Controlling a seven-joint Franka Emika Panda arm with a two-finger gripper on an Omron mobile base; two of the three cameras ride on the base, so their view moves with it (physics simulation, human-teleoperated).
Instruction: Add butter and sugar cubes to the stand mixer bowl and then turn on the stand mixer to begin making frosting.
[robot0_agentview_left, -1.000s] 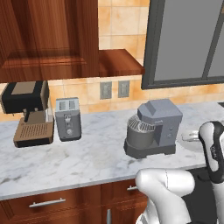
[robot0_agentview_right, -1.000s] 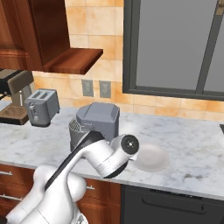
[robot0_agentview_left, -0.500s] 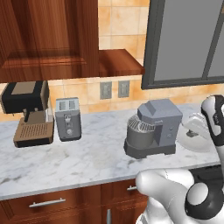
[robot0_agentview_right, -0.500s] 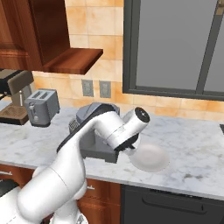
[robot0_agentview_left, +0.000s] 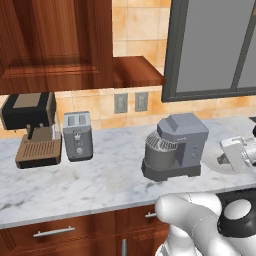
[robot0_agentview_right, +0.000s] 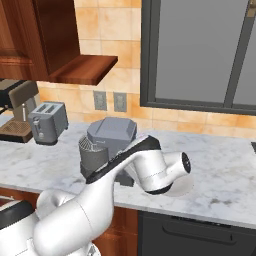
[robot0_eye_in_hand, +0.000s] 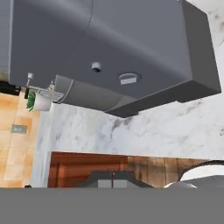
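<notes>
The slate-grey stand mixer (robot0_agentview_left: 179, 142) stands on the marble counter, with its grey metal bowl (robot0_agentview_left: 157, 156) and wire whisk on its left side. My gripper (robot0_agentview_left: 223, 159) hangs just right of the mixer, pointing at its side, shut and holding nothing. From the hand view, the mixer's side (robot0_eye_in_hand: 131, 48) looms close, showing a flat oval switch (robot0_eye_in_hand: 129, 78) and a small round knob (robot0_eye_in_hand: 96, 66); my gripper (robot0_eye_in_hand: 113, 178) is shut at the bottom. In the right base view my arm crosses in front of the mixer (robot0_agentview_right: 109, 136). The butter and sugar cubes are out of view.
A white plate (robot0_agentview_left: 216, 165) lies on the counter right of the mixer, under my hand. A silver toaster (robot0_agentview_left: 77, 135) and a black-and-brown coffee machine (robot0_agentview_left: 31, 127) stand at the left. Wall cabinets (robot0_agentview_left: 55, 42) and a shelf hang above.
My arm has swung round to the right of the mixer, and the hand has come down level with the mixer's side. The gripper stayed shut.
</notes>
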